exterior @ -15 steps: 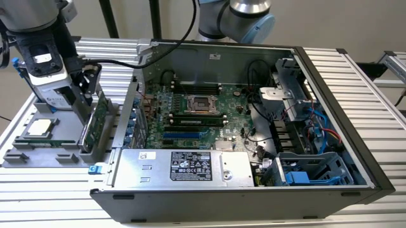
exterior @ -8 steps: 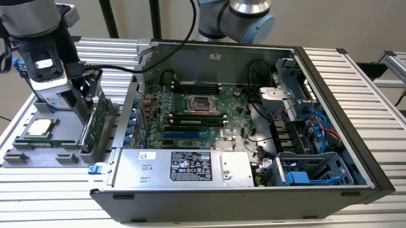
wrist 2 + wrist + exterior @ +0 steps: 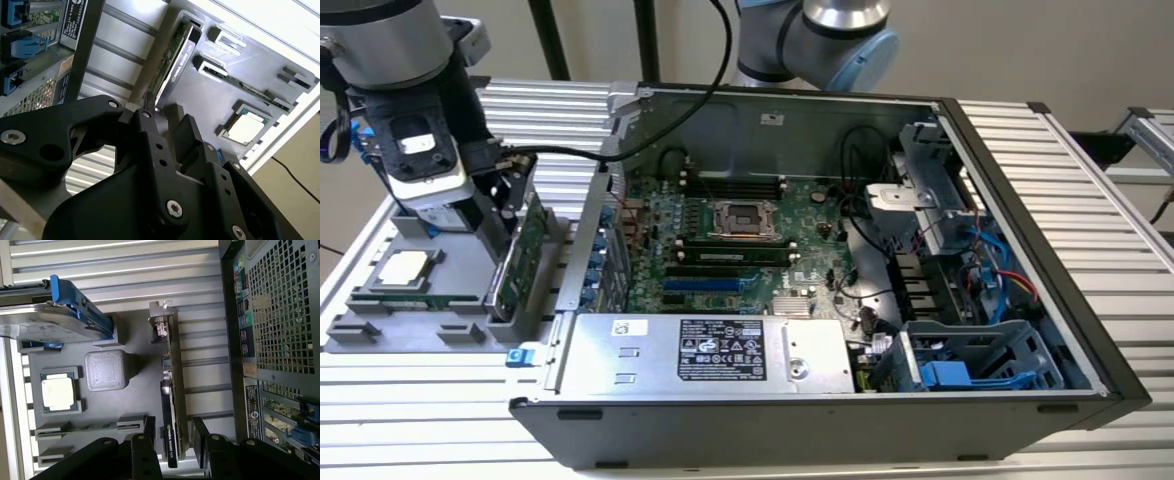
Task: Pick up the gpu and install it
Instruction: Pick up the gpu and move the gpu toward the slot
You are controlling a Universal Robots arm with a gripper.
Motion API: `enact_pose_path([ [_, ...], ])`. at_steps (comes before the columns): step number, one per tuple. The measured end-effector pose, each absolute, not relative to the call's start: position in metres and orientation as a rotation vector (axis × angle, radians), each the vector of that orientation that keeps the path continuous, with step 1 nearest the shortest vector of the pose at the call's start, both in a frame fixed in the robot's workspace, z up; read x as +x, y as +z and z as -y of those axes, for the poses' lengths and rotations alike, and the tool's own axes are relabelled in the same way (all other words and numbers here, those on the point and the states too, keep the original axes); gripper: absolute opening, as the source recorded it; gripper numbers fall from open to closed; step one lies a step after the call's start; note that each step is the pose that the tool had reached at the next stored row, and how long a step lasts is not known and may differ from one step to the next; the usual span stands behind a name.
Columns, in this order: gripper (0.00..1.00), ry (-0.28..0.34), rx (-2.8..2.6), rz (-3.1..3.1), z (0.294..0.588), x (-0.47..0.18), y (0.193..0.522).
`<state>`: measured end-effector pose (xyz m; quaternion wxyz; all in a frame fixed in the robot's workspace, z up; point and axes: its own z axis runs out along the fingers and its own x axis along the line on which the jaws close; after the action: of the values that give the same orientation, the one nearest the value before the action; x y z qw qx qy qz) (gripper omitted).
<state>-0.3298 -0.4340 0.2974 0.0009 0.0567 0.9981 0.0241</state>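
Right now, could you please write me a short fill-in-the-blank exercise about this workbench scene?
1. The thin green circuit card with a silver end bracket stands on ___ in the grey plastic tray.
2. The black pincer straddles that card, one finger on each ___.
3. In the exterior view, the open black computer case lies to the tray's ___.
Missing words: edge; side; right.

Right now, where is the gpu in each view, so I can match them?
Exterior view: gpu on edge in the gray tray, at the exterior view's left.
First wrist view: gpu straddled by the open end effector.
Second wrist view: gpu just beyond the end effector.
Shared landmark: processor chip.
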Motion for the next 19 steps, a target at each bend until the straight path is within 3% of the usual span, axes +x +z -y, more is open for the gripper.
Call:
enact_pose_path([
  [19,1.0,0.076,0.178,-3.133,0.434,-0.33,0.277],
])
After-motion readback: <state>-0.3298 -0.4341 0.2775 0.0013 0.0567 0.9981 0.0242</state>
